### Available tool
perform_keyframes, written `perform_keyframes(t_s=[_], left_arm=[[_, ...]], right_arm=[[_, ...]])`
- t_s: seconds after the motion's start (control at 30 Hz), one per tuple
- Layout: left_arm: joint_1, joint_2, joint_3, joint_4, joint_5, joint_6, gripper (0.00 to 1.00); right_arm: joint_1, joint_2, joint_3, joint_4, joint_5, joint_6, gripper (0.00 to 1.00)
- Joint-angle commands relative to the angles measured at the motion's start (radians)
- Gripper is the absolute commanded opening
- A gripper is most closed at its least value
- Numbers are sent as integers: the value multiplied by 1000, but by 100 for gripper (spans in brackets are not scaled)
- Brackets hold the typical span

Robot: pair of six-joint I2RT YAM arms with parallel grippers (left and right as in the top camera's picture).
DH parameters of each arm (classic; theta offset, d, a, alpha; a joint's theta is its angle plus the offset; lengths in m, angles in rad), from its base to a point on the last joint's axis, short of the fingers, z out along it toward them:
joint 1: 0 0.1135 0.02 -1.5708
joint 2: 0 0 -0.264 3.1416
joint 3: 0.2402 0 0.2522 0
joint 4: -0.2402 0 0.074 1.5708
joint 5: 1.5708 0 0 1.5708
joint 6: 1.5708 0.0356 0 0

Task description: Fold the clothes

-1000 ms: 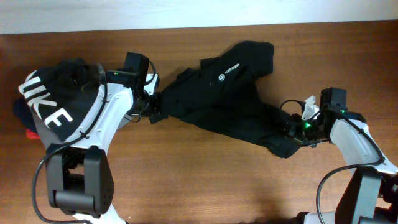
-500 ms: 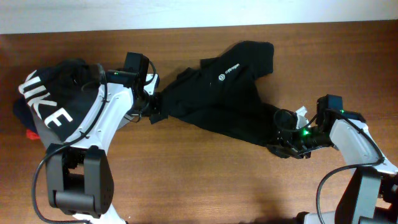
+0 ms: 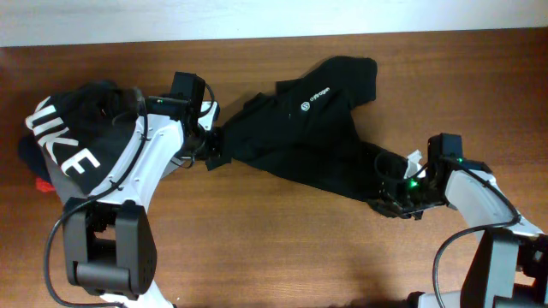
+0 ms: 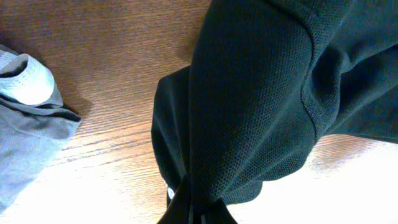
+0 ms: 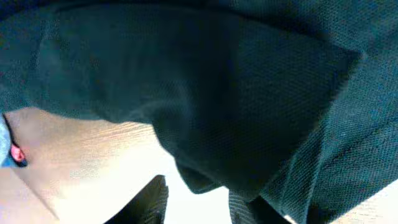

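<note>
The clothes (image 3: pixel 308 137), a plain black T-shirt with a tiny white logo, lie crumpled in a diagonal band across the middle of the table. My left gripper (image 3: pixel 212 144) is shut on the shirt's left end; in the left wrist view the fabric (image 4: pixel 261 93) bunches into the closed fingertips of the left gripper (image 4: pixel 194 214). My right gripper (image 3: pixel 391 195) sits at the shirt's lower right end. In the right wrist view its fingers (image 5: pixel 152 199) stand apart, a fold of the black fabric (image 5: pixel 217 93) hanging just above the gap and against the right finger.
A black garment with white NIKE letters (image 3: pixel 68 141) lies at the far left under the left arm, with something red (image 3: pixel 43 184) beside it. A grey folded garment (image 4: pixel 31 124) shows in the left wrist view. Bare wood runs along the table's front (image 3: pixel 282 257).
My right gripper has moved left and toward the table's front, onto the shirt's lower right end, and its jaws stayed part open. The left arm and its grip have not moved.
</note>
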Motion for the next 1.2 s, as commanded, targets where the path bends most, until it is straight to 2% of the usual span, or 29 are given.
perform_keyframes(t_s=[0.0, 0.2, 0.43, 0.5, 0.57, 0.6, 0.7, 0.8, 0.9, 1.17], left_arm=[[1, -11, 8, -6, -7, -2, 1], [1, -11, 8, -10, -7, -2, 1], [1, -11, 8, -10, -7, -2, 1], [1, -11, 8, -10, -7, -2, 1], [1, -11, 8, -10, -7, -2, 1], [1, -11, 8, -10, -7, -2, 1], [1, -11, 8, -10, -7, -2, 1], [1, -11, 8, -10, -7, -2, 1], [1, -11, 8, -12, -7, -2, 1], [1, -26, 8, -27, -7, -2, 0]], right_arm=[[6, 8, -26, 19, 16, 63, 34], [6, 8, -35, 39, 16, 79, 28], [6, 8, -35, 74, 6, 86, 13], [6, 8, -35, 80, 6, 86, 16], [6, 8, -35, 80, 6, 85, 31], [6, 8, -36, 79, 6, 86, 34], [6, 8, -36, 76, 6, 86, 34], [7, 13, -43, 78, 25, 114, 23], [11, 18, -51, 85, 32, 119, 5], [12, -67, -24, 42, -164, 1, 4]])
